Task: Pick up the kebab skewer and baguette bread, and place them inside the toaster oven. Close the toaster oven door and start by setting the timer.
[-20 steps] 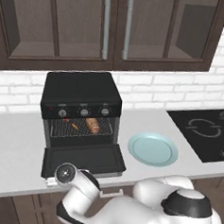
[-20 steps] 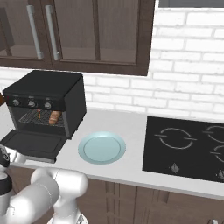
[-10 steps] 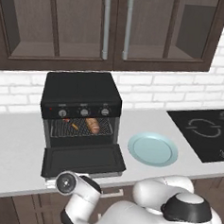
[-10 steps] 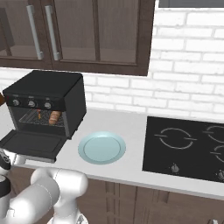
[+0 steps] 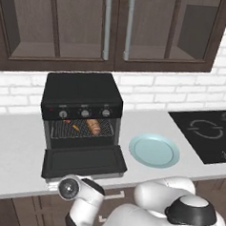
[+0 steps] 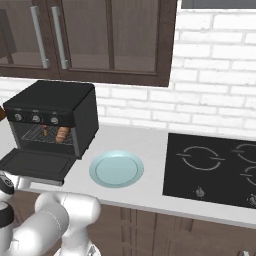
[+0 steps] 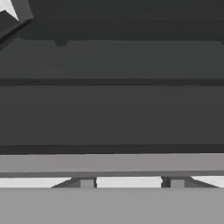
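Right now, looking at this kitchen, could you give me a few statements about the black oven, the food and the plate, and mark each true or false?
1. The black drop-down toaster oven door is shut. False: it lies folded down and open.
2. The golden-brown baguette bread lies on the wire rack inside the boxy black toaster oven. True.
3. The thin kebab skewer lies on the round pale blue plate. False: it is on the rack inside the oven, beside the bread.
4. The plate sits on the counter between the oven and the black cooktop. True.
5. The glass-fronted wall cabinets above the oven stand open. False: their doors are closed.
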